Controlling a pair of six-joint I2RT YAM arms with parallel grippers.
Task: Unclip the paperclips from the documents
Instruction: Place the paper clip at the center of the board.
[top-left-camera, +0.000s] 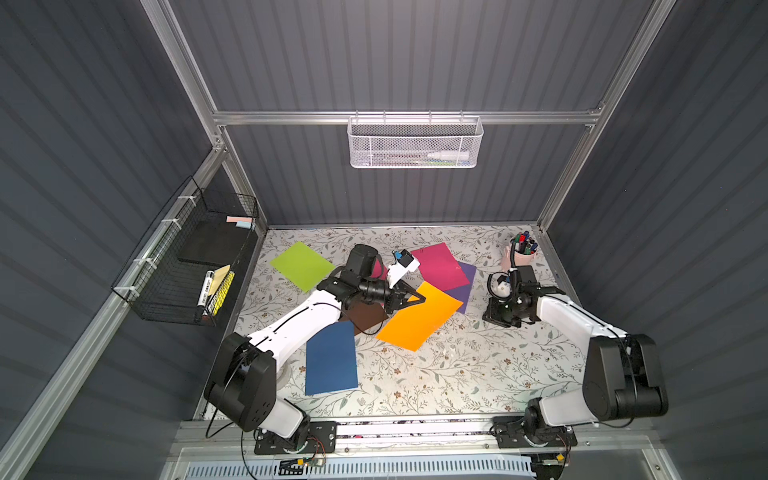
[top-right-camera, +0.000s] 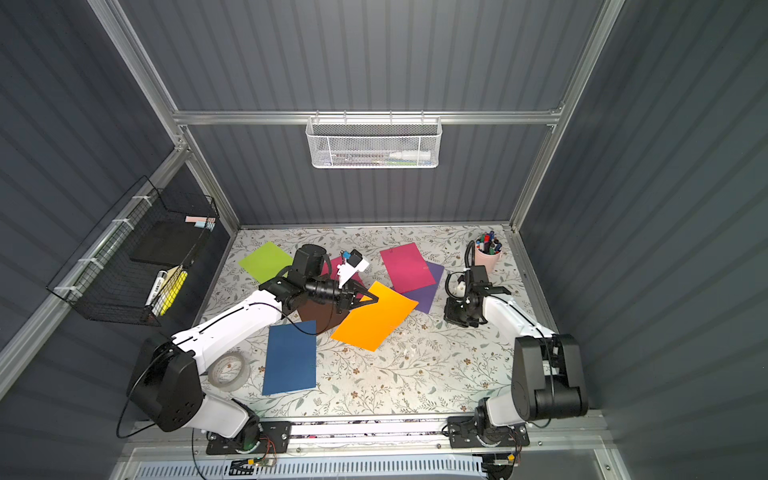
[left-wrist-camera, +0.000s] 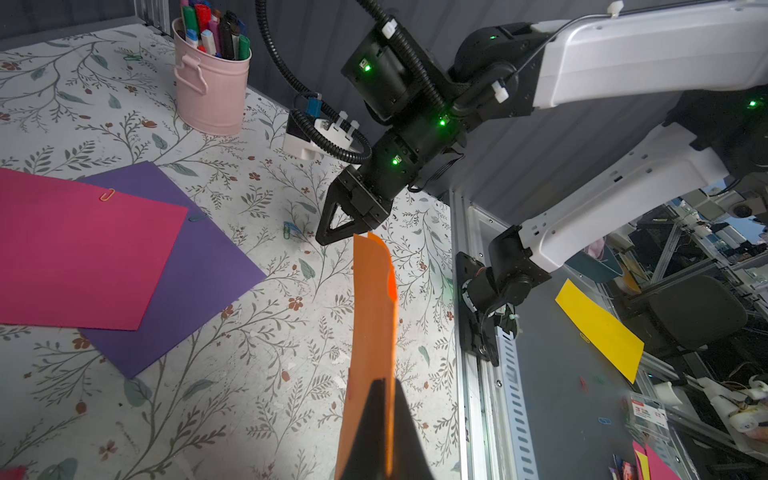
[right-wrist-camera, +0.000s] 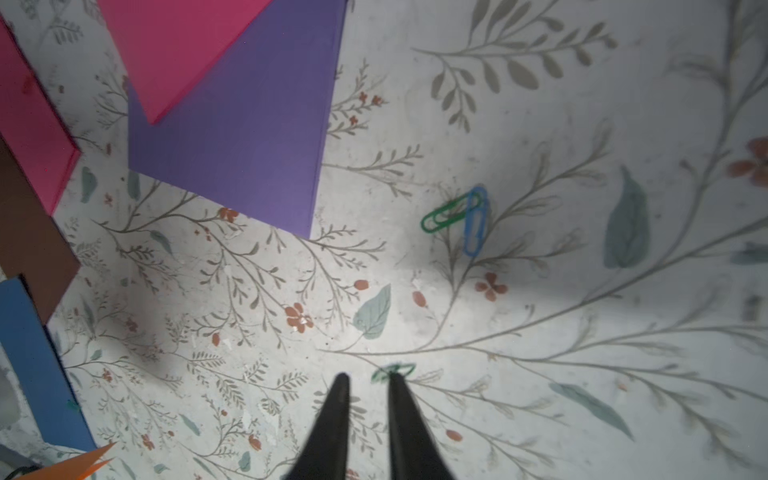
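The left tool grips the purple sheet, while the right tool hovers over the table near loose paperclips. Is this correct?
No: the left tool grips the orange sheet, not the purple sheet, as the left wrist view shows. The rest stands.

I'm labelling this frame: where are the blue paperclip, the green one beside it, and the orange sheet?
blue paperclip (right-wrist-camera: 474, 222), right wrist view, its middle.
green paperclip (right-wrist-camera: 445, 215), right wrist view, its middle.
orange sheet (top-left-camera: 419, 318), a top view, flat centre.

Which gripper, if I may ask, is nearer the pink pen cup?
Right: the right gripper hangs just in front of the cup; the left gripper, clamping the orange sheet, is farther off.
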